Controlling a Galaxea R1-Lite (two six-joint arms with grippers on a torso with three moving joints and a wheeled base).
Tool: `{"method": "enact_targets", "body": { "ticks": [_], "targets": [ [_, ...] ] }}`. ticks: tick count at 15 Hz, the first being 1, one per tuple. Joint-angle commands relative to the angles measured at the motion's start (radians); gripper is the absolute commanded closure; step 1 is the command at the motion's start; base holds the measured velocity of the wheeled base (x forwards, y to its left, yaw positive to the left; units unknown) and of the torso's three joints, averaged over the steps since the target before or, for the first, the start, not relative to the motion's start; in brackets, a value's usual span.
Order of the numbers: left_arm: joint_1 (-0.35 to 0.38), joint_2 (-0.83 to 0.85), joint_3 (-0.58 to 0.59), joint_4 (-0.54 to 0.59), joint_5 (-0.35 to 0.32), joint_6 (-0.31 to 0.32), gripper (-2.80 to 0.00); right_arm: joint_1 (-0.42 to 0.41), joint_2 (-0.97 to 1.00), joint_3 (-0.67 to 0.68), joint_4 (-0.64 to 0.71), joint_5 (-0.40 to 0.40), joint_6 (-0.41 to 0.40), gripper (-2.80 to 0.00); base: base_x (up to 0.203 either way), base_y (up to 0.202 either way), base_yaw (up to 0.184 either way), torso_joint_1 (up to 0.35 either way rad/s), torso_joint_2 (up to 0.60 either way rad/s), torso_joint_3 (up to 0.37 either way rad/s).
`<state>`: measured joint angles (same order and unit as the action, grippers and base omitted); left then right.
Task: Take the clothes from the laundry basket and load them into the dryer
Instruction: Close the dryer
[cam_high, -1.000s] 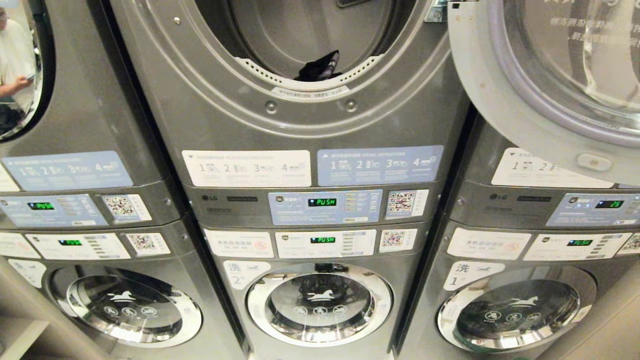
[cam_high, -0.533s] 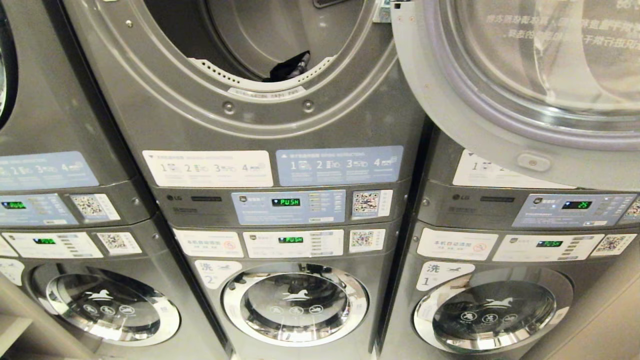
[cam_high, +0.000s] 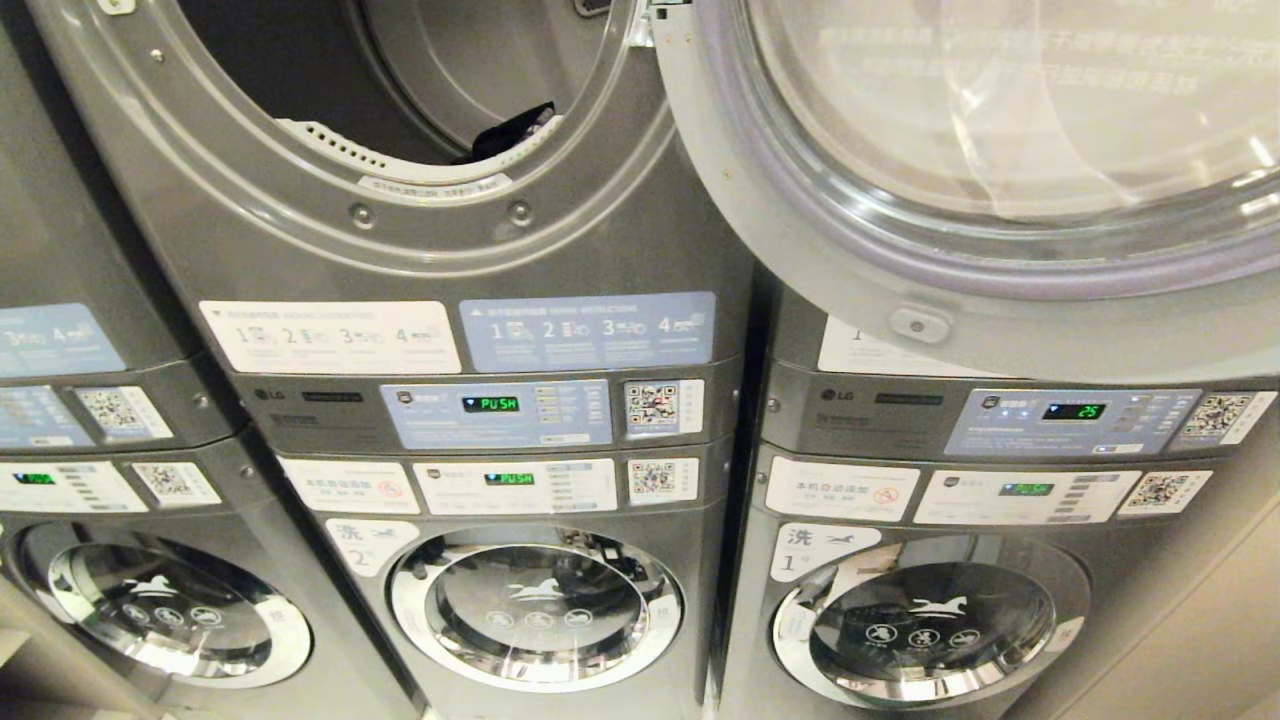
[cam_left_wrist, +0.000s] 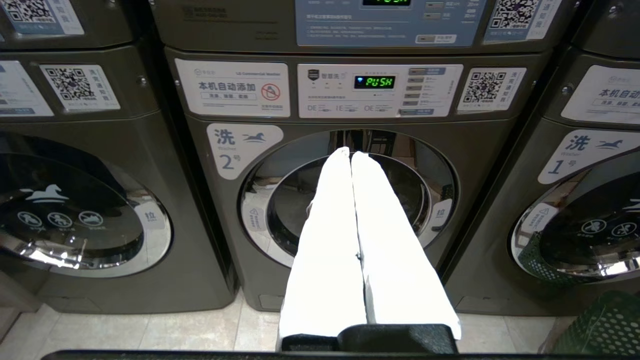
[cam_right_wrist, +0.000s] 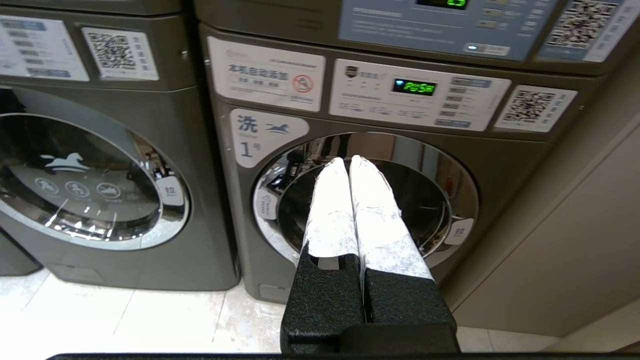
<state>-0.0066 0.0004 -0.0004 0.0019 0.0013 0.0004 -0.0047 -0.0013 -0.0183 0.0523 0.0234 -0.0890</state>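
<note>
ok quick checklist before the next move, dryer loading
1. Upper grey dryer's round glass door swung open: ok.
2. Dryer drum opening unblocked: ok.
3. Dark garment inside the drum: ok, lying near the rim.
4. Left gripper shut and empty: ok.
5. Right gripper shut and empty: ok.
6. Green mesh laundry basket contents: cannot tell, only its edge shows.

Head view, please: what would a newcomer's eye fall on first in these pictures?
The big round dryer door, swung open at upper right, fills that corner. Left of it gapes the open dryer drum, with a dark garment at its lip. Below, green displays glow above the shut washer doors.
</note>
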Motion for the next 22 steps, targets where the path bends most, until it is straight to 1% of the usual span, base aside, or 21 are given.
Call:
{"method": "enact_targets", "body": {
  "ticks": [1, 2, 3, 5, 6, 8, 10, 11, 13, 15, 16, 19, 22],
  "targets": [
    [0.000, 0.000, 0.000, 0.000, 0.000, 0.000, 0.00, 0.000, 0.000, 0.008, -0.011, 0.001, -0.005, 0.00, 0.000, -0.197, 0.003, 0.002, 0.00, -0.001],
    [0.000, 0.000, 0.000, 0.000, 0.000, -0.002, 0.00, 0.000, 0.000, 0.010, -0.042, 0.000, -0.006, 0.00, 0.000, -0.193, 0.001, 0.000, 0.00, 0.000],
    [0.000, 0.000, 0.000, 0.000, 0.000, -0.002, 0.00, 0.000, 0.000, -0.016, -0.058, -0.009, -0.008, 0.00, 0.000, -0.163, 0.000, 0.002, 0.00, 0.007],
    [0.000, 0.000, 0.000, 0.000, 0.000, -0.002, 0.00, -0.001, 0.026, -0.132, -0.055, -0.077, 0.004, 0.00, 0.000, -0.094, 0.000, 0.003, 0.00, 0.004],
    [0.000, 0.000, 0.000, -0.002, 0.000, -0.002, 0.00, -0.001, 0.080, -0.193, -0.056, -0.104, 0.028, 0.00, 0.000, 0.000, 0.000, 0.000, 0.00, 0.000],
    [0.000, 0.000, 0.000, 0.000, 0.000, -0.002, 0.00, -0.006, 0.245, -0.354, -0.065, -0.132, 0.103, 0.00, 0.000, 0.000, 0.000, 0.000, 0.00, 0.000],
    [0.000, 0.000, 0.000, 0.000, 0.000, -0.002, 0.00, -0.020, 0.422, -0.482, -0.113, -0.152, 0.185, 0.00, 0.000, 0.000, 0.000, 0.000, 0.00, 0.000],
    [0.000, 0.000, 0.000, -0.001, 0.000, -0.002, 0.00, -0.026, 0.501, -0.518, -0.161, -0.161, 0.219, 0.00, 0.000, 0.000, 0.000, 0.000, 0.00, 0.000],
    [0.000, 0.000, 0.000, -0.002, 0.000, -0.002, 0.00, -0.031, 0.628, -0.552, -0.312, -0.169, 0.278, 0.00, 0.000, 0.000, 0.000, 0.000, 0.00, 0.000],
    [-0.001, 0.000, 0.000, 0.000, 0.000, -0.002, 0.00, -0.028, 0.704, -0.570, -0.408, -0.148, 0.355, 0.00, 0.000, 0.000, 0.000, 0.000, 0.00, 0.000],
    [0.000, 0.000, 0.000, -0.001, 0.000, -0.002, 0.00, -0.028, 0.727, -0.572, -0.438, -0.136, 0.377, 0.00, 0.000, 0.000, 0.000, 0.000, 0.00, 0.000],
    [0.000, 0.000, 0.000, -0.001, 0.000, -0.002, 0.00, -0.026, 0.760, -0.577, -0.462, -0.106, 0.385, 0.00, 0.000, 0.000, 0.000, 0.000, 0.00, 0.000],
    [0.000, 0.000, 0.000, -0.002, 0.000, -0.002, 0.00, -0.027, 0.765, -0.583, -0.477, -0.026, 0.384, 0.00, 0.000, 0.000, 0.000, 0.000, 0.00, 0.000]
  ]
}}
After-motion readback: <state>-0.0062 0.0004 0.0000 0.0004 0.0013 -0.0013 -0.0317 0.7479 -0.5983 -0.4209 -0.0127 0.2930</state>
